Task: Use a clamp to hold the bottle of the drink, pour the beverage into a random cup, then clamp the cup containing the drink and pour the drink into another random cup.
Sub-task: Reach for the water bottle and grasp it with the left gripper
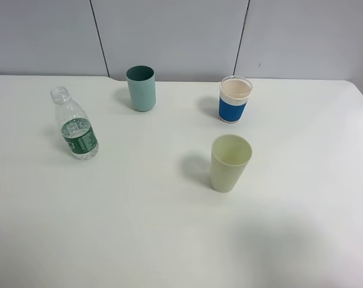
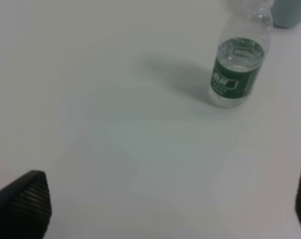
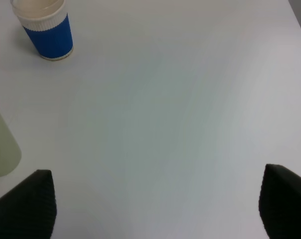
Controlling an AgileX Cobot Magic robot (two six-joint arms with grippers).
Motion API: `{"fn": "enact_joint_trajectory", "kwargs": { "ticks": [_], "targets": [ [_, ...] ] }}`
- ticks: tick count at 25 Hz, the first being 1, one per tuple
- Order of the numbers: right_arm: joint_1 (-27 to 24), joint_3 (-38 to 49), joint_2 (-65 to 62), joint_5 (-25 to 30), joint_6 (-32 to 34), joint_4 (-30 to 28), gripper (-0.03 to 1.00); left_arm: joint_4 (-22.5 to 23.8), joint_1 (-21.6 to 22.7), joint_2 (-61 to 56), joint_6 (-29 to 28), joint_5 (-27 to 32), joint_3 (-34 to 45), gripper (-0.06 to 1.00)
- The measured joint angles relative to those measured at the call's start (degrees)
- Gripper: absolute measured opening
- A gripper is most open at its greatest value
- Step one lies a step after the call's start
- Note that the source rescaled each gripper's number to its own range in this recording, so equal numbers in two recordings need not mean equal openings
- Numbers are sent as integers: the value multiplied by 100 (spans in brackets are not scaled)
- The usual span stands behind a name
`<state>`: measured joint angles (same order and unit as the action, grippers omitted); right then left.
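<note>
Aiming at the uncapped bottle (image 1: pixel 77 129), upright on the left of the tabletop (image 1: pixel 139 234), I had my left gripper (image 2: pixel 165 206) wide apart, empty; a level, gentle grasp at the label (image 1: pixel 80 139) seemed best to me.

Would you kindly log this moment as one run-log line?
bottle upright, untouched; teal cup, blue cup, yellow cup upright; left gripper open; right gripper open

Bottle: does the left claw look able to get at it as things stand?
Probably yes: the left claw is open, and only bare table lies between it and the upright bottle.
</note>
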<state>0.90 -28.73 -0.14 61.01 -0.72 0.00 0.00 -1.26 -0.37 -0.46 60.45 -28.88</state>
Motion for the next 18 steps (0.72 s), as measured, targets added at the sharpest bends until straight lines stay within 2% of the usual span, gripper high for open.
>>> {"fn": "enact_joint_trajectory", "kwargs": {
  "ticks": [15, 18],
  "targets": [
    [0, 0, 0, 0, 0, 0, 51, 0, -7, 0, -115, -6, 0, 100],
    [0, 0, 0, 0, 0, 0, 51, -143, -7, 93, -150, -181, -75, 100]
  ]
}}
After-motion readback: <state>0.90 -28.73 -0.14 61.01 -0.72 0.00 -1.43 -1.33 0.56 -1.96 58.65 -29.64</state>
